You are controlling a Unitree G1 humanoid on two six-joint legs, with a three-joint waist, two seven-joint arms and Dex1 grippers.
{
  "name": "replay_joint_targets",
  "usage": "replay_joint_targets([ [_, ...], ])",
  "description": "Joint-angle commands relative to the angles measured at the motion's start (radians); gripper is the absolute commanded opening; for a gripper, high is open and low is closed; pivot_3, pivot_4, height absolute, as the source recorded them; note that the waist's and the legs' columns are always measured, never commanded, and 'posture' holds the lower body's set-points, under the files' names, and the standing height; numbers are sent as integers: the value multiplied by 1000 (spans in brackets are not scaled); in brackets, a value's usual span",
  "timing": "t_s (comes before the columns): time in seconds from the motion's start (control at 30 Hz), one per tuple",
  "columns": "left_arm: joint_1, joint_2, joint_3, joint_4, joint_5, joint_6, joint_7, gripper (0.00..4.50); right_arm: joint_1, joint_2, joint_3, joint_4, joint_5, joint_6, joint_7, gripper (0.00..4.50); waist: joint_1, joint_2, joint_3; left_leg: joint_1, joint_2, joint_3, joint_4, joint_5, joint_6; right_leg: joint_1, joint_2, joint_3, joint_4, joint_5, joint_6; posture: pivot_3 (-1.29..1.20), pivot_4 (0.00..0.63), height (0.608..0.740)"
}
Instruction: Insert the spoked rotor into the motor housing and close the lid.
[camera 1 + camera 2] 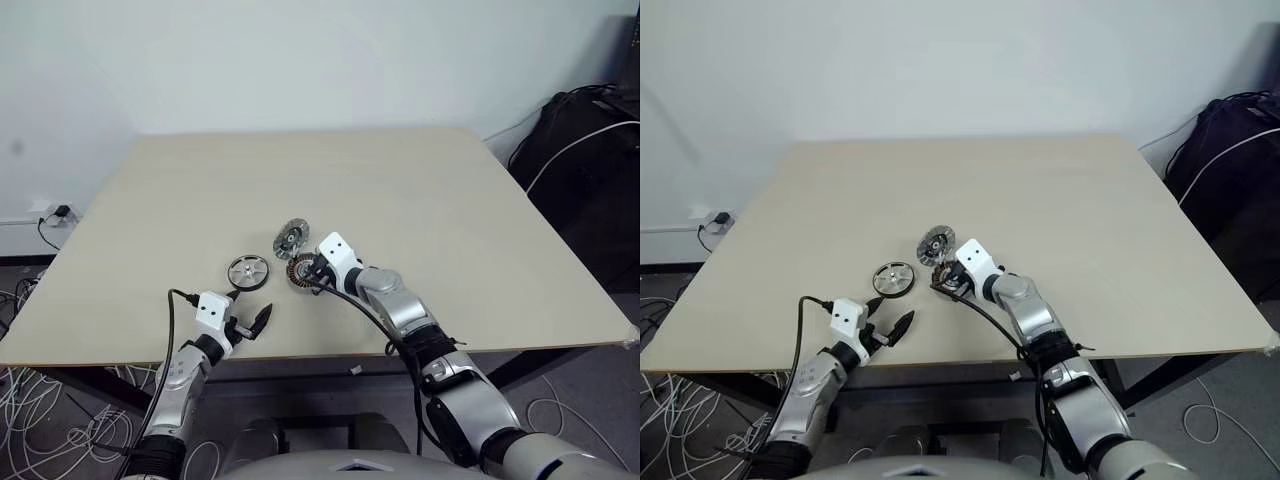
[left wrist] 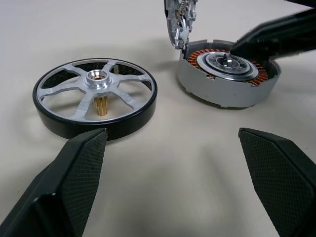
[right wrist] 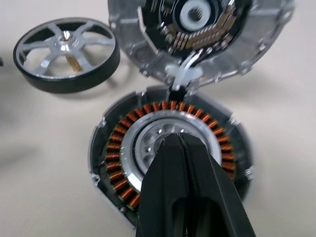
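Right gripper (image 3: 173, 140) pinched closed, empty, tip over the pale centre of the motor housing (image 3: 170, 153); lid (image 3: 197, 34) tilted up, hinged at the housing's far edge. Rotor (image 2: 95, 96) flat on the table (image 1: 420, 190) just left of the housing, untouched. Left gripper (image 1: 250, 322) spread wide, holding nothing, near the rotor.

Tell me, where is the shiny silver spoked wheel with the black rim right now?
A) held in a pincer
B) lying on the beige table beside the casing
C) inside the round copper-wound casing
B: the silver spoked wheel lies flat on the beige table, apart from the copper-wound casing, with the open left pincer short of it.
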Motion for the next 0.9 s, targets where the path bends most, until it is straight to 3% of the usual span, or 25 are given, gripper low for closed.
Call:
replay_joint_targets([
  [0.03, -7, 7, 9, -63, -20, 4, -2, 4500, -8, 6, -14, -34, 14, -9, 1, 23, 0, 0, 0, 0, 0, 0, 0, 0, 0, 0, 0, 0, 0, 0, 0, 0, 0, 740],
  [0.9, 7, 9, 10, -106, -31, 46, 3, 4500, -101, 59, -5, 166, -8, -93, -6, 23, -4, 0, 0, 0, 0, 0, 0, 0, 0, 0, 0, 0, 0, 0, 0, 0, 0, 740],
])
